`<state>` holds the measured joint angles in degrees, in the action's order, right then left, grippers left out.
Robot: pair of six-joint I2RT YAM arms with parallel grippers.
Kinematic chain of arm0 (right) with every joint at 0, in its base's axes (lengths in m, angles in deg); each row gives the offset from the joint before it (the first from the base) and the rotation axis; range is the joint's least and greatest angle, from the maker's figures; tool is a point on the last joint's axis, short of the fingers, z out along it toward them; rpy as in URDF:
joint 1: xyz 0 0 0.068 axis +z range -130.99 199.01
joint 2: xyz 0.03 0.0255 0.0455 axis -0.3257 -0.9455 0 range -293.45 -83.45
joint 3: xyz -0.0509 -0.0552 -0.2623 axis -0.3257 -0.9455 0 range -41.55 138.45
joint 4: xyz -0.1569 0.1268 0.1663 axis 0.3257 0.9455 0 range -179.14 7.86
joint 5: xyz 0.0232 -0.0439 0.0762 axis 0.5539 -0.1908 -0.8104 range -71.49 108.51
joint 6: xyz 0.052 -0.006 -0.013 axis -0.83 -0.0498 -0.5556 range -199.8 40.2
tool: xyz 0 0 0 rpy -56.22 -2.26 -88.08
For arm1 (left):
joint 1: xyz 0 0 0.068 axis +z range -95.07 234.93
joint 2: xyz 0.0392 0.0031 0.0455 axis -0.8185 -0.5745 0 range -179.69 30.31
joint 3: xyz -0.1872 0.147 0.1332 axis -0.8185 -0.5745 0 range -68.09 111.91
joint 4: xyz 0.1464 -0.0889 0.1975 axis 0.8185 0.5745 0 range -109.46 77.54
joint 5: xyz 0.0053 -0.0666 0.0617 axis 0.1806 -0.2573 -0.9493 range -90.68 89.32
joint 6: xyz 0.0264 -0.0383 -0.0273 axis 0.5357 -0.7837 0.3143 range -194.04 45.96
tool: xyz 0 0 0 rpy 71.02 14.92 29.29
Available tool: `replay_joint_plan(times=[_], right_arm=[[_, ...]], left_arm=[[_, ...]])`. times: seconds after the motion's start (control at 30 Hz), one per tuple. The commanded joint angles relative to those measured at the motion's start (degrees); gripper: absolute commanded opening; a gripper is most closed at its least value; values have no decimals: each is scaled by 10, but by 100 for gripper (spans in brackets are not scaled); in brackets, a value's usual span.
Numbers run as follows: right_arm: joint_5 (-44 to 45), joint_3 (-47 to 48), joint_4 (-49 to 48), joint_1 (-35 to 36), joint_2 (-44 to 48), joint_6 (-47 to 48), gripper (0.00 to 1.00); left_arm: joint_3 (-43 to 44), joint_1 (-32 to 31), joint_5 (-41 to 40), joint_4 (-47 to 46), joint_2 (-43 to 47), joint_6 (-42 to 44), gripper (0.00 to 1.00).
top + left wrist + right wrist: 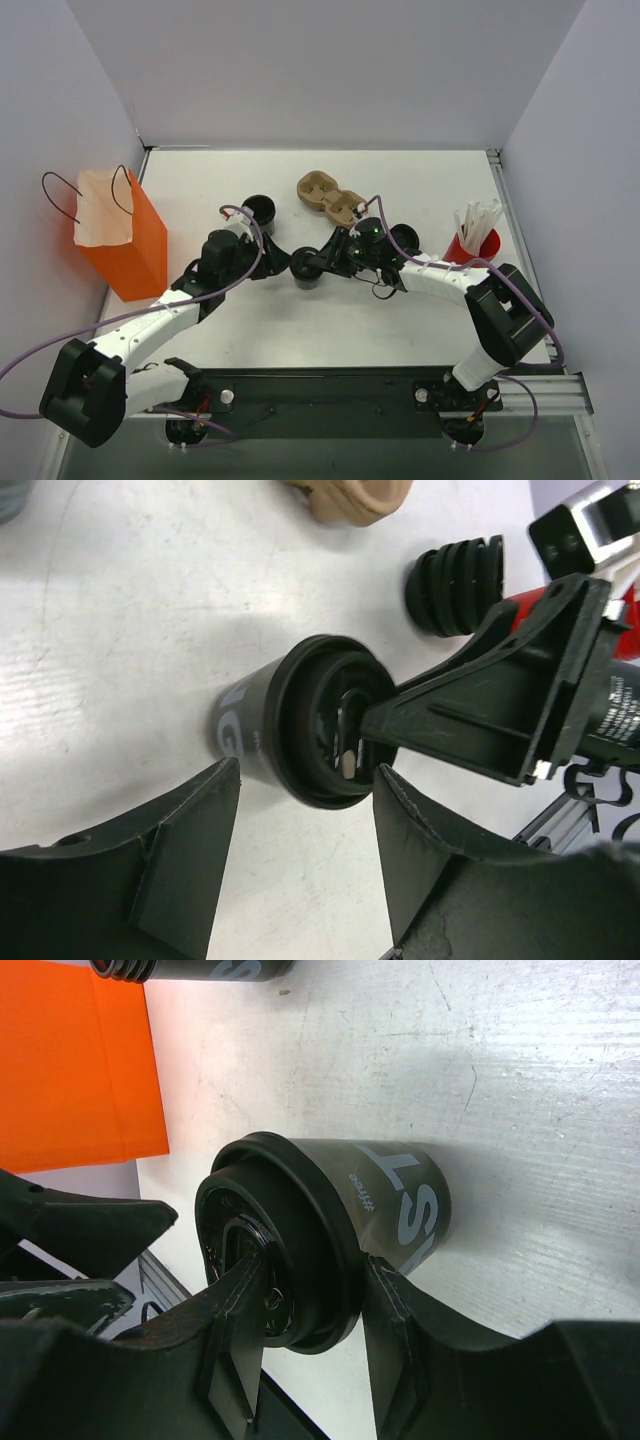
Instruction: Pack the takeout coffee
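Takeout coffee [308, 272] upright mid table [420, 170], well apart from orange bag [125, 245] | right gripper [315, 1285] pinches its lid rim, one finger inside, one outside | left gripper [305, 785] open, astride, touching nothing | step: likely securing grip | next: probably right opens, left closes at lid

one camera overhead, two wrist cameras (close in) sharing the cup [400, 1195].
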<state>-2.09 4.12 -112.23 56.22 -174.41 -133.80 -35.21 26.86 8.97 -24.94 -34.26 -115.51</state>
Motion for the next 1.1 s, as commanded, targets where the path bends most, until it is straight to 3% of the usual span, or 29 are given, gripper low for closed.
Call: replay_joint_plan(times=[0.0, 0.63, 0.73, 0.83, 0.93, 1.07], right_arm=[[21, -15, 94, 7, -8, 13, 24], [-10, -6, 73, 8, -4, 8, 28], [-20, -7, 67, 7, 4, 13, 32], [-26, -4, 74, 6, 23, 26, 41], [-30, -2, 84, 0, 45, 51, 56], [-52, 1, 99, -19, 62, 71, 64]], left_arm=[[19, 2, 41, -62, -28, 24, 66], [29, 0, 84, -118, -171, 65, 65], [30, 0, 61, -98, -179, 69, 61], [27, 0, 44, -78, -185, 75, 57], [24, 0, 41, -68, -189, 85, 56], [31, 0, 41, -56, -200, 97, 56]])
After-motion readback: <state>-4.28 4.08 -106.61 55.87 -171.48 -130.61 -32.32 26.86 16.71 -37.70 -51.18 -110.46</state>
